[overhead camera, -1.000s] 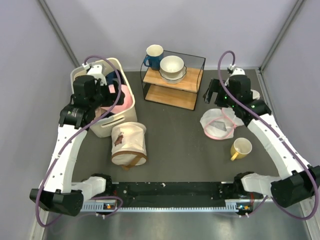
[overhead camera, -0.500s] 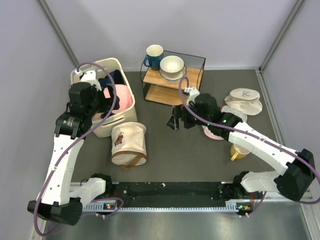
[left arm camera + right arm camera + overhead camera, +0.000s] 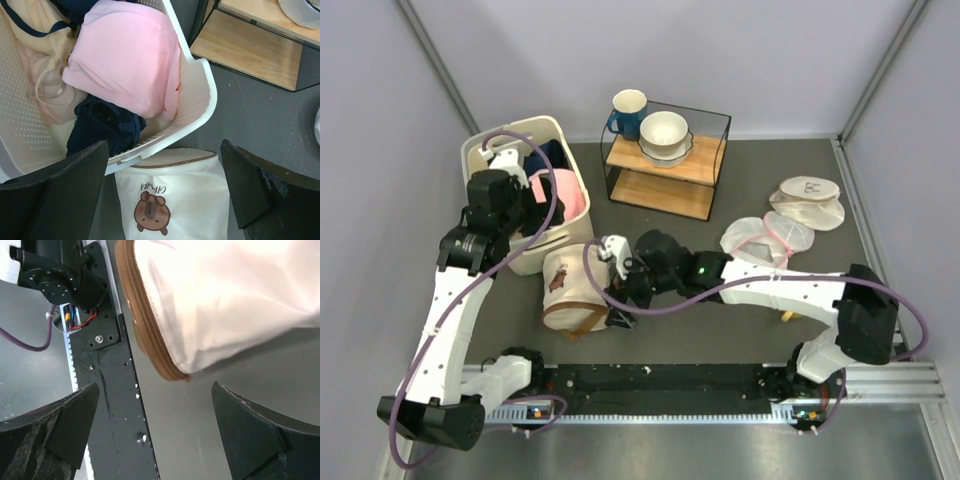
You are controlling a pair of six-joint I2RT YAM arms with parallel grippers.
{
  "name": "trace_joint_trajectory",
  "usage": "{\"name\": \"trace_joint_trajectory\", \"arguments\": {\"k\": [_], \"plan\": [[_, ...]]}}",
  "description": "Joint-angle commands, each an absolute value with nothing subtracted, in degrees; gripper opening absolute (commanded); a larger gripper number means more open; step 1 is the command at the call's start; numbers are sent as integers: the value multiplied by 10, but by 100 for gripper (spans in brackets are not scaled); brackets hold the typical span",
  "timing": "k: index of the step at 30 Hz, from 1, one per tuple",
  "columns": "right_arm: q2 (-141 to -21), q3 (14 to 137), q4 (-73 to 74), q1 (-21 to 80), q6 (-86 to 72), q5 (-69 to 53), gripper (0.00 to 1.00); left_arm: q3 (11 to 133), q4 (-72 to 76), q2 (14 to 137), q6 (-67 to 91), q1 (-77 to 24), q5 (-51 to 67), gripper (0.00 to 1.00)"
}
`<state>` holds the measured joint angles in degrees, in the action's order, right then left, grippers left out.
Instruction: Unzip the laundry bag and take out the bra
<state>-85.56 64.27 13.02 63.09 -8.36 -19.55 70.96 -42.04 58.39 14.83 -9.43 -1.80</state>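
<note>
The cream laundry bag (image 3: 578,288) lies on its side in front of the basket, brown straps at its near end. The left wrist view shows its brown animal mark (image 3: 151,212). The right wrist view shows its cream side (image 3: 225,290) and closed brown zipper (image 3: 145,325). My right gripper (image 3: 620,302) is open and empty at the bag's near right end, with the zipper edge just above its fingers (image 3: 65,425). My left gripper (image 3: 532,208) is open and empty above the basket's near corner, with the bag below. The bra is hidden.
The cream plastic basket (image 3: 520,128) holds pink and navy clothes (image 3: 125,65). A wire shelf (image 3: 660,185) with a blue mug and a bowl stands behind. A pink-rimmed white mesh pouch (image 3: 765,240) and a round cream pouch (image 3: 807,200) lie right. A black rail (image 3: 107,390) runs along the near edge.
My right arm has swung from the far right across the table, down to the bag's near right end. My left gripper has shifted slightly over the basket, still open.
</note>
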Motion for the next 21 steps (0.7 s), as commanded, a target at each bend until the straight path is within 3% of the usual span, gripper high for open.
{"name": "trace_joint_trajectory", "arguments": {"k": [1,3,7,10,12,16,21], "plan": [[-890,671,63,660,-35,-163,91,710,-386,582,147,-93,-14,99],[-908,662,34,662,-46,-143,86,705,-382,586,145,-93,-14,99],[-924,650,-13,662,-76,-72,41,684,-379,584,155,-93,-12,99],[-903,636,-21,662,-91,-45,19,672,-378,576,155,-93,-12,99],[-889,621,-27,663,-94,-36,17,666,-379,566,154,-93,-21,99],[-854,599,-17,662,-92,-25,55,655,-381,555,152,-93,-22,99],[-872,581,-42,668,-98,-26,58,648,-380,548,155,-93,-15,99]]}}
